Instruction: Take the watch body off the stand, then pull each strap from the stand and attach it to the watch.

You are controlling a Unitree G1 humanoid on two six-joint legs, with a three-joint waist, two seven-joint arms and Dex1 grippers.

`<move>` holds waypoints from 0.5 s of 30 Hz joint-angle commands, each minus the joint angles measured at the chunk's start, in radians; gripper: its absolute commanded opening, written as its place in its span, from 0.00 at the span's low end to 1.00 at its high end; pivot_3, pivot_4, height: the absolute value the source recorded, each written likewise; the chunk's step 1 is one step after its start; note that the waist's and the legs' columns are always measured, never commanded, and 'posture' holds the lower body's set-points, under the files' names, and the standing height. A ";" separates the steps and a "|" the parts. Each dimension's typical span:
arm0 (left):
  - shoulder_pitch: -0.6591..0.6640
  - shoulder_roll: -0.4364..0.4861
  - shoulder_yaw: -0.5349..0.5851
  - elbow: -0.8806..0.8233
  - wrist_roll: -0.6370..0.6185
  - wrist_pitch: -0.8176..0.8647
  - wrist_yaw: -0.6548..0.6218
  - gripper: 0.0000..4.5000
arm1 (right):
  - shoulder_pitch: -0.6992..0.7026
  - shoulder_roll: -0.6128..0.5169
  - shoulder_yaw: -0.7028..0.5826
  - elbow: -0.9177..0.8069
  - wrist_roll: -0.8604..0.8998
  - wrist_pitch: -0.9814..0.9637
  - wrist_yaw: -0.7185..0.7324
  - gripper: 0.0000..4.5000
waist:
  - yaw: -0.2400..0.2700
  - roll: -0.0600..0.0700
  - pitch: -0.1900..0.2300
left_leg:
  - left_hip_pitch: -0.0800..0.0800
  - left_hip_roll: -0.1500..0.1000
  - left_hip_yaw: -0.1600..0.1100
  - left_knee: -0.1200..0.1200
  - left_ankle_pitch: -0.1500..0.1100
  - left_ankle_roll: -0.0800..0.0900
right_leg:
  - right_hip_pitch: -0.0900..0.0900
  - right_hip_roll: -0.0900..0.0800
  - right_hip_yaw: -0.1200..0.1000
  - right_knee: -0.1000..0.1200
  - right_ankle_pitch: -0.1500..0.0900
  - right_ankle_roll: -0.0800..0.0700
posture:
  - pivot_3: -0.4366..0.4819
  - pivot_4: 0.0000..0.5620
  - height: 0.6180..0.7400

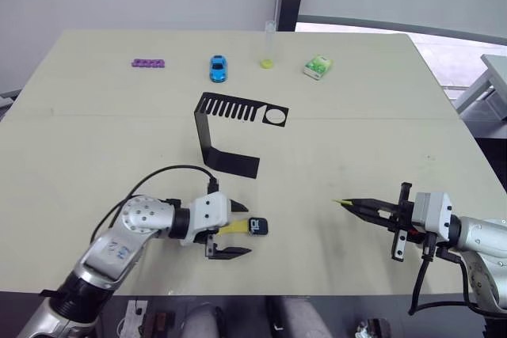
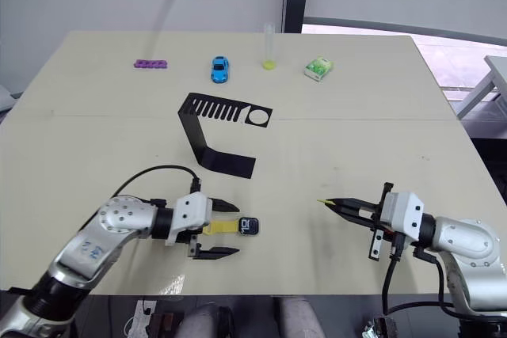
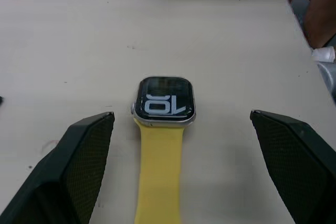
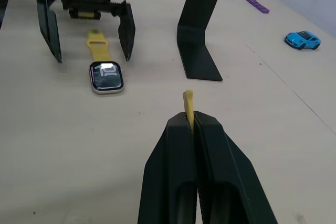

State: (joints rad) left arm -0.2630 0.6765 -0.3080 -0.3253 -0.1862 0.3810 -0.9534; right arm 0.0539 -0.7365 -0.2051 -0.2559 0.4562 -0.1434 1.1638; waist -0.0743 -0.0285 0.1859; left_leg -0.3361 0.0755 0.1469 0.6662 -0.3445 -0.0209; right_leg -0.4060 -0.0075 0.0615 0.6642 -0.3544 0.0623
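The left gripper (image 1: 234, 229) stands wide open at the lower left of the table (image 1: 95, 148), its two fingers either side of a yellow strap (image 1: 232, 228) already joined to the watch body (image 1: 258, 226), whose long axis runs left to right with the watch end pointing toward the picture's centre. At lower right, the right gripper (image 1: 354, 205) is clamped on the second strap (image 1: 341, 202), only its yellow tip poking out leftward. Above the watch sits the stand (image 1: 230, 132), and along the table's far edge lie a purple bar (image 1: 148, 62), a blue toy car (image 1: 217, 67), a clear tube (image 1: 268, 45) with yellow at its base and a green-white packet (image 1: 318, 66), all well apart from both grippers.
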 commanded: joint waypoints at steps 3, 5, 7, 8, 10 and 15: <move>-0.047 -0.042 -0.037 0.037 0.058 -0.007 0.024 0.99 | 0.012 -0.008 -0.002 -0.043 0.009 -0.002 -0.003 0.00 | 0.010 0.000 0.000 | 0.000 0.000 0.000 0.001 0.000 0.000 | 0.000 0.000 0.000 0.001 0.000 0.000 | 0.48 0.27 1.00; -0.054 -0.053 -0.045 0.049 0.068 -0.014 0.019 0.99 | 0.013 -0.005 0.002 -0.045 0.008 0.001 -0.008 0.00 | 0.014 0.000 0.000 | 0.000 0.000 0.000 0.001 0.000 0.000 | 0.000 0.000 0.001 0.001 0.000 0.001 | 0.48 0.27 1.00; -0.058 -0.061 -0.050 0.054 0.075 -0.014 0.019 0.99 | 0.012 -0.003 0.005 -0.045 0.006 0.002 -0.010 0.00 | 0.019 0.000 0.000 | 0.000 0.000 0.000 0.001 0.000 0.000 | 0.000 0.000 0.001 0.001 0.000 0.001 | 0.48 0.27 1.00; -0.060 -0.067 -0.054 0.057 0.077 -0.009 0.020 0.99 | 0.011 -0.001 0.008 -0.045 0.004 0.003 -0.011 0.00 | 0.020 0.000 0.000 | 0.000 0.000 0.000 0.001 0.000 0.001 | 0.000 0.000 0.000 0.001 0.000 0.001 | 0.48 0.27 1.00; -0.063 -0.076 -0.063 0.058 0.084 -0.005 0.020 0.99 | 0.010 0.003 0.013 -0.047 0.001 0.005 -0.014 0.00 | 0.022 0.000 0.000 | 0.000 -0.001 0.000 0.002 0.000 0.001 | 0.000 -0.001 0.000 0.002 0.000 0.001 | 0.48 0.27 1.00; -0.070 -0.095 -0.077 0.054 0.092 0.021 0.024 0.99 | 0.008 0.009 0.028 -0.049 -0.001 0.010 -0.029 0.00 | 0.025 0.000 0.000 | 0.001 -0.002 0.000 0.002 0.001 0.001 | 0.000 -0.002 0.000 0.003 0.000 0.001 | 0.48 0.27 1.00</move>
State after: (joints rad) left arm -0.3304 0.5892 -0.3682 -0.2607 -0.1030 0.3905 -0.9303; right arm 0.0631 -0.7306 -0.1641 -0.2685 0.4483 -0.1287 1.1463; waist -0.0496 -0.0287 0.1857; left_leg -0.3355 0.0739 0.1471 0.6685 -0.3437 -0.0196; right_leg -0.4055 -0.0092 0.0619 0.6668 -0.3539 0.0631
